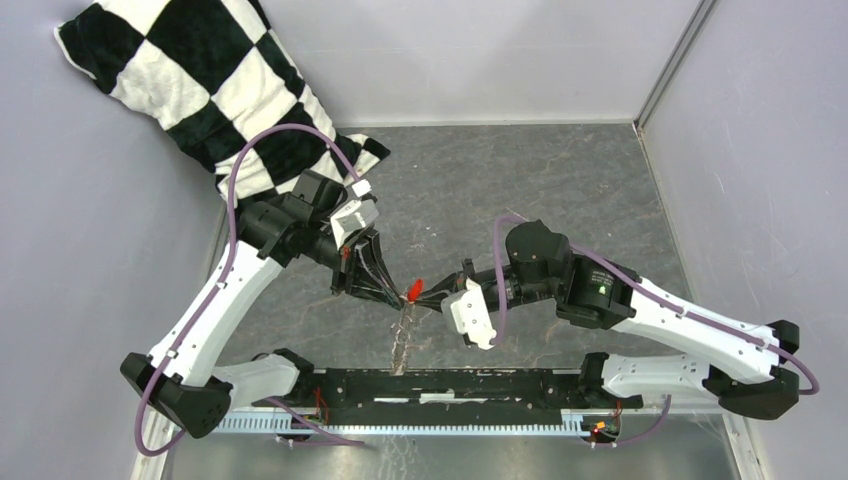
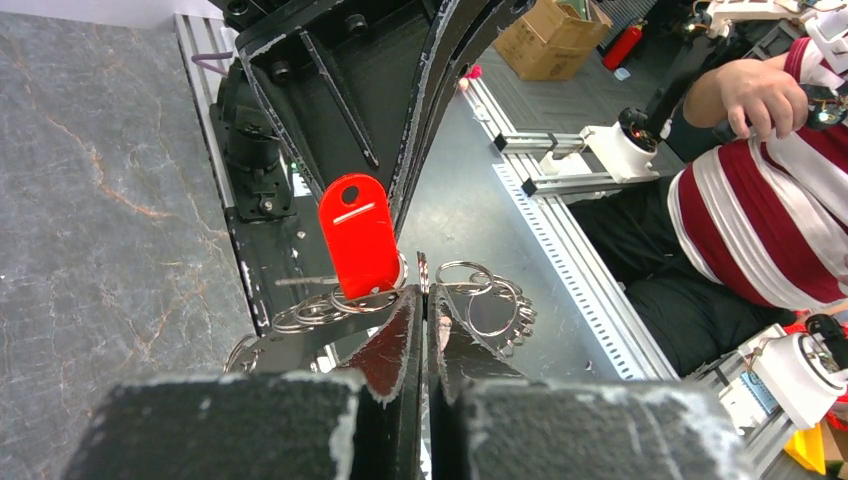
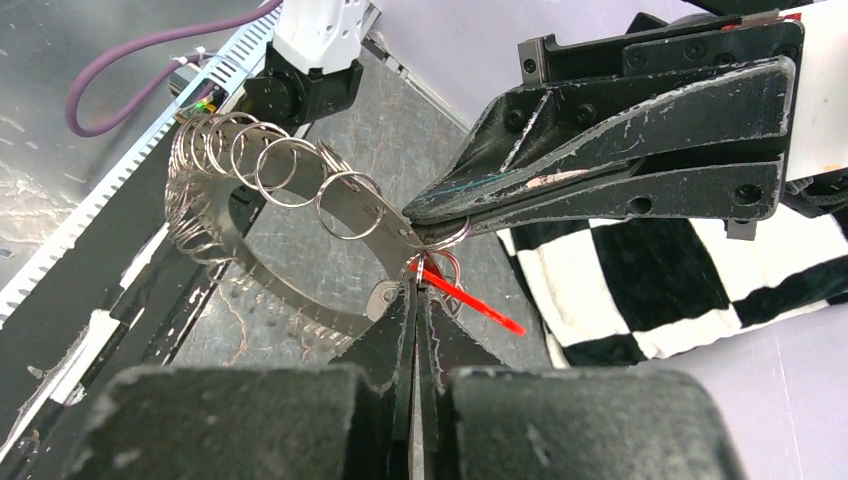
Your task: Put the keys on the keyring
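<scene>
Keyring [image 1: 404, 338], top external view: a silvery band fringed with small wire loops hangs at 6 o'clock below the spot where the two grippers meet over the grey table [image 1: 560, 190]. The left gripper [image 1: 398, 290] reaches in from 10 o'clock and the right gripper [image 1: 428, 293] from 3 o'clock. The red-tagged key [image 1: 413, 290] sits between their tips. A black-and-white checked pillow [image 1: 200, 80] lies at 11 o'clock. Left wrist view: the left gripper's jaws are pressed together on a thin wire loop of the keyring that stands edge-on between them. The red-tagged key [image 2: 358, 235] stands upright at 11 o'clock of those tips, its lower end among the loops, just beside the right gripper's dark fingers, which come down from 12 o'clock. A person in a red-and-white striped shirt [image 2: 740, 200] sits at 3 o'clock. Right wrist view: the right gripper's jaws are together at the loop cluster; whether they pinch the tag or a loop cannot be told. The keyring curves away toward 10 o'clock, and the tag, seen edge-on, points to 4 o'clock.
</scene>
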Robot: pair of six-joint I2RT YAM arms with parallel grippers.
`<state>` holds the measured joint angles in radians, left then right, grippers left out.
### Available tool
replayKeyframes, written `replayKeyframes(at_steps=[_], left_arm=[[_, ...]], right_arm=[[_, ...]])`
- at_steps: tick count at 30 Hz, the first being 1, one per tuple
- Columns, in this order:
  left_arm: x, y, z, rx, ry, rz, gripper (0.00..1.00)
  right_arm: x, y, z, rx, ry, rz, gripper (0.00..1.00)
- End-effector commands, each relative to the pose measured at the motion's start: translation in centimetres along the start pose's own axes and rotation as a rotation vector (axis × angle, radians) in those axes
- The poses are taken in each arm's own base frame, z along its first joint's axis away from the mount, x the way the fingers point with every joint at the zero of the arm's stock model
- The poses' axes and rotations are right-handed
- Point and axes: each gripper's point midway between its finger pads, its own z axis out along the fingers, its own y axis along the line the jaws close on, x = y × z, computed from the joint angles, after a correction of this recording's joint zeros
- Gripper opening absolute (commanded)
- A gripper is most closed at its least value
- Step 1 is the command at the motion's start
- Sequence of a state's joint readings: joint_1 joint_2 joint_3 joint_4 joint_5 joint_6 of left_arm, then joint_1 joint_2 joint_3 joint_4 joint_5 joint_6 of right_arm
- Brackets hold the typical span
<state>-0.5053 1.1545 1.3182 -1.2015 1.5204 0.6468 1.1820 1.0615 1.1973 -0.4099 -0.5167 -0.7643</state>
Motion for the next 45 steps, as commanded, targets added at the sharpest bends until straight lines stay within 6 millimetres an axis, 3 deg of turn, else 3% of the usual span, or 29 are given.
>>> replayKeyframes(at_steps=[1,24,45], left_arm=[[-1.5,-1.6,0.1,0.088,-0.069,0.039,0.02],[-1.3,-1.2,0.1,0.053,-0.043,0.031,0.02],[-1.6,-1.6,0.1,0.078,-0.076,-0.028,0.02]], right_arm=[[-1.6,-1.2,-0.4,0.049,-0.025,-0.042,0.01],[-2.7,-3.2,-1.4,0.147,-0.032,-0.037,0.01],[-1.1,-1.2,-0.7,0.054,0.013,-0.062,0.01]])
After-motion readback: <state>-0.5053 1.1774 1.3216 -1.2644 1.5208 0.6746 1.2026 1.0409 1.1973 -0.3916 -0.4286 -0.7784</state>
